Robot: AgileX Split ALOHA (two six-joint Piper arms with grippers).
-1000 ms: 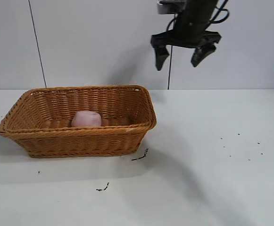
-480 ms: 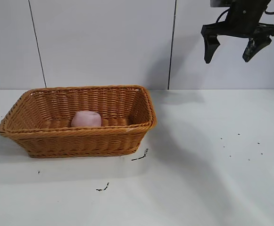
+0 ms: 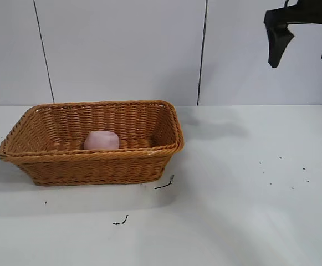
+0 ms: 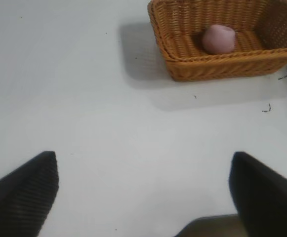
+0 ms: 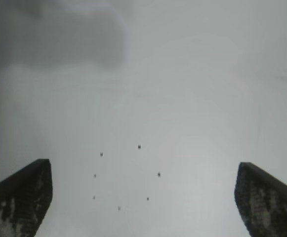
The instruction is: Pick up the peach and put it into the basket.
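Observation:
The pink peach (image 3: 101,140) lies inside the orange-brown wicker basket (image 3: 149,105) at the table's left. Both also show in the left wrist view, the peach (image 4: 219,39) in the basket (image 4: 222,69). My right gripper (image 3: 303,52) is open and empty, high in the air at the upper right, far from the basket. In the right wrist view it (image 5: 143,197) looks down at bare table with several dark specks. My left gripper (image 4: 143,195) is open and empty over bare table, well away from the basket; it does not show in the exterior view.
Small dark scraps (image 3: 164,183) lie on the white table just in front of the basket, with another (image 3: 121,221) nearer the front. Several dark specks (image 3: 282,172) dot the table at the right. A white panelled wall stands behind.
My right gripper has moved from above the basket's right end to the far upper right, staying open. The peach and the basket have not moved.

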